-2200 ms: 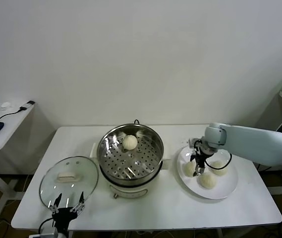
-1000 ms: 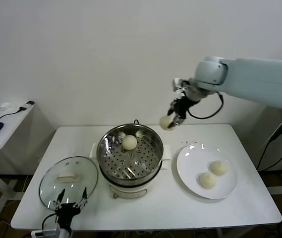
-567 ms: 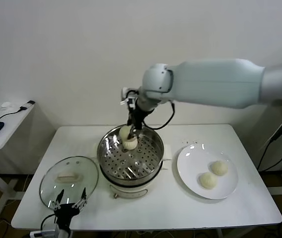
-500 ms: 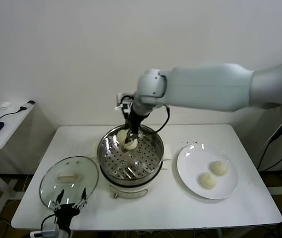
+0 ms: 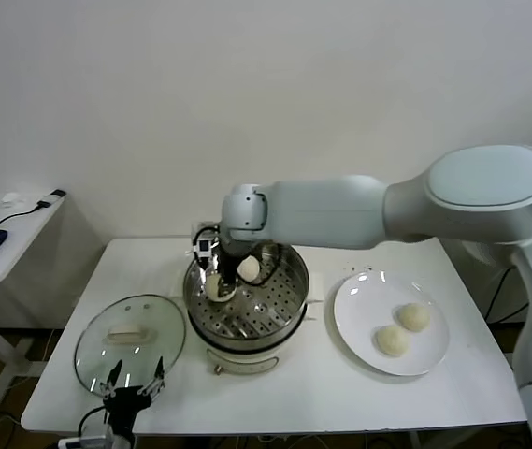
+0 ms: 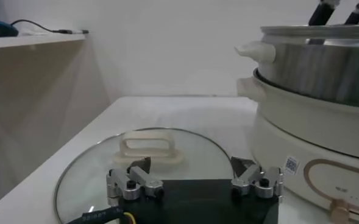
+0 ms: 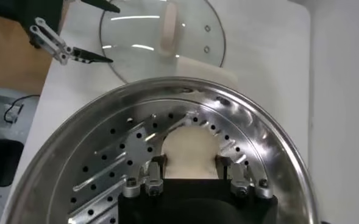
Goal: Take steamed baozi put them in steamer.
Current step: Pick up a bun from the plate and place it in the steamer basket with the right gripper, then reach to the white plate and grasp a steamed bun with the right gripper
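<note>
- Right gripper point(image 5: 215, 285) is down inside the round shiny stainless-steel steamer point(image 5: 289, 292), on its left side, arm reaching across from the right.
- Its jaws sit narrow around a small cream-white domed bao bun point(image 7: 190, 152); the right wrist view shows a finger on each flank and the bun low over the perforated tray point(image 7: 115, 161). Whether it rests on the tray I can't tell.
- Held low and off to one side, likely so it lands clear of the second bao bun point(image 5: 249, 268) lying at the back of the tray, close by.
- Judgement: this is the release step for bun two. Next call is to open the jaws and lift straight up so the dough doesn't stick or roll.
- Two more cream-white buns point(image 5: 402, 328) wait on the flat white round plate point(image 5: 352, 315) to the right of the steamer, so roughly half left.
- Left gripper point(image 6: 194, 182) is parked at the near table edge, jaws spread wide, nothing in them, just by the round glass lid with white handle point(image 6: 150, 149).
- Lid lies flat on the white table point(image 5: 322, 393) left of the steamer, out of the right arm's path.
</note>
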